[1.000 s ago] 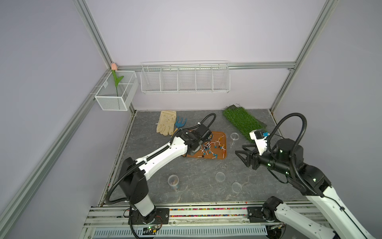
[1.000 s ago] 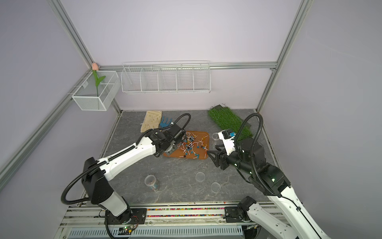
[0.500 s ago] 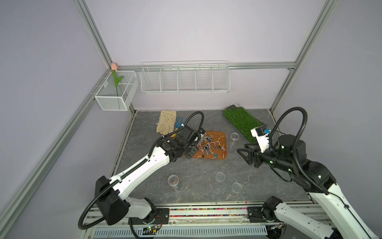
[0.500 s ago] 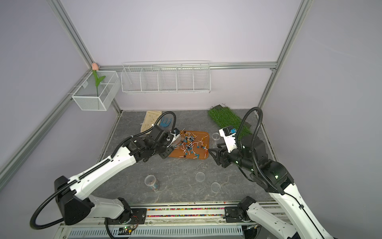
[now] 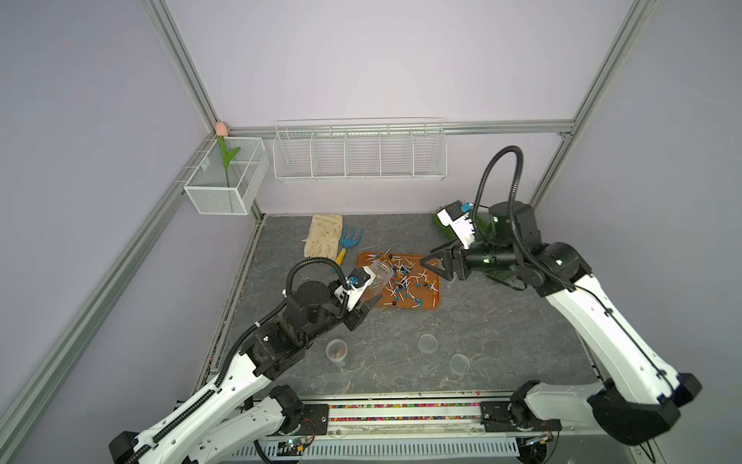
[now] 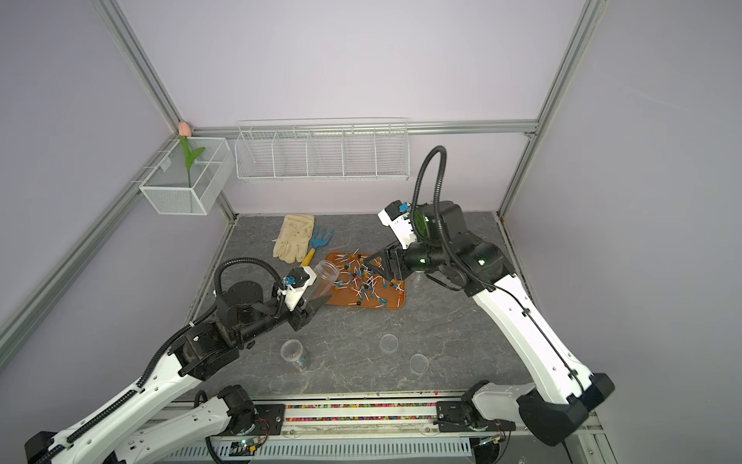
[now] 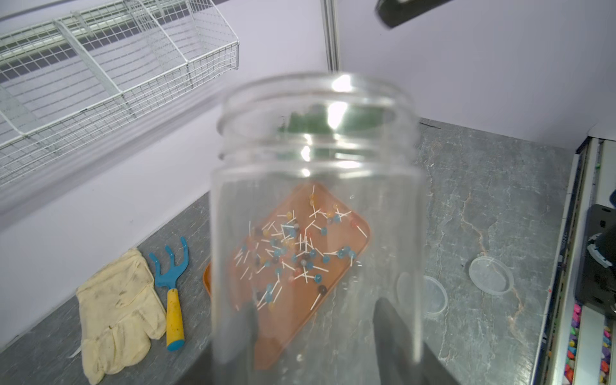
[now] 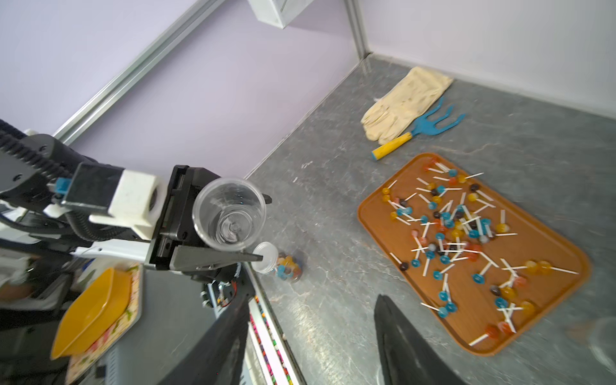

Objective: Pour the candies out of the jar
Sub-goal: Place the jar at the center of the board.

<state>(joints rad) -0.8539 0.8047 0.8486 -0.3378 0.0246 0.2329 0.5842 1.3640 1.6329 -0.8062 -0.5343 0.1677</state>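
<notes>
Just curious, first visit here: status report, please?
Left gripper shut on empty jar. Right gripper open, empty, over tray. Candies out on tray. Nothing blocking.

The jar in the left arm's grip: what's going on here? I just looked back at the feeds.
The left gripper is shut on the clear jar and holds it tilted at the edge of the orange tray. Seen down its mouth from the right wrist view, the jar looks empty. The candies lie scattered across the tray. The right gripper hangs open near the tray and holds nothing.
</notes>
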